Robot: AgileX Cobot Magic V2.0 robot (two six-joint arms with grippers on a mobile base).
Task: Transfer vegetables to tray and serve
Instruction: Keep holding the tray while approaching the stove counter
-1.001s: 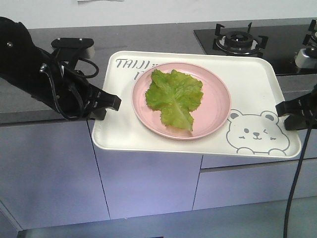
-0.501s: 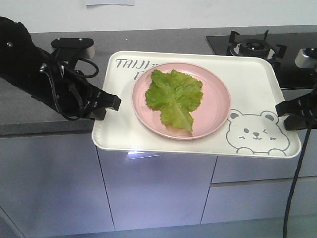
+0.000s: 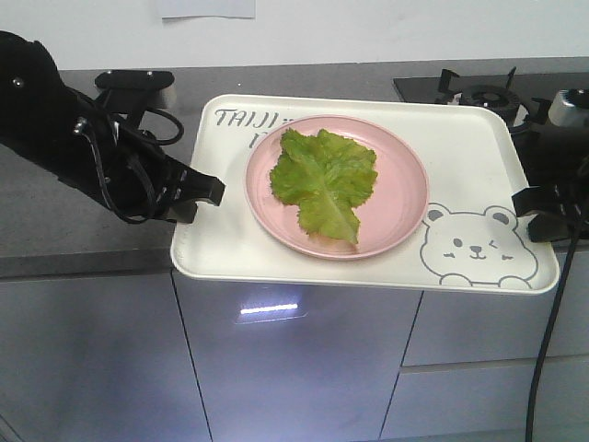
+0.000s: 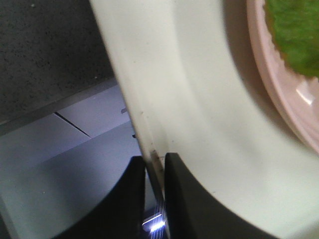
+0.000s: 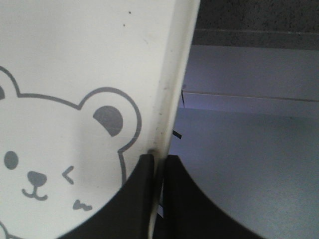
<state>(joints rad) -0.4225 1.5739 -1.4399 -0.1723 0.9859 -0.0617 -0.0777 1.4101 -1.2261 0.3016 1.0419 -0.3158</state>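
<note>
The cream tray (image 3: 469, 147) with the bear drawing hangs in the air in front of the counter, held at both short ends. On it rests a round pink plate (image 3: 400, 203) carrying the green lettuce leaf, the vegetables (image 3: 324, 180). My left gripper (image 3: 210, 191) is shut on the tray's left rim (image 4: 144, 129), which passes between its two black fingers (image 4: 130, 199). At the right end, my right gripper (image 3: 526, 204) is shut on the rim (image 5: 172, 99) beside the bear's ear. A slice of the plate (image 4: 279, 84) and the leaf (image 4: 296, 35) shows in the left wrist view.
A dark grey counter (image 3: 55, 221) runs behind and under the tray's far edge. A black gas hob (image 3: 479, 92) sits at the back right. Grey cabinet fronts (image 3: 294, 368) fill the space below, with a small bright light strip (image 3: 268, 309).
The counter, hob and cabinets have shifted rightward and the cabinets have sunk lower in the view. The tray, plate, leaf and both grippers keep the same places in the frame.
</note>
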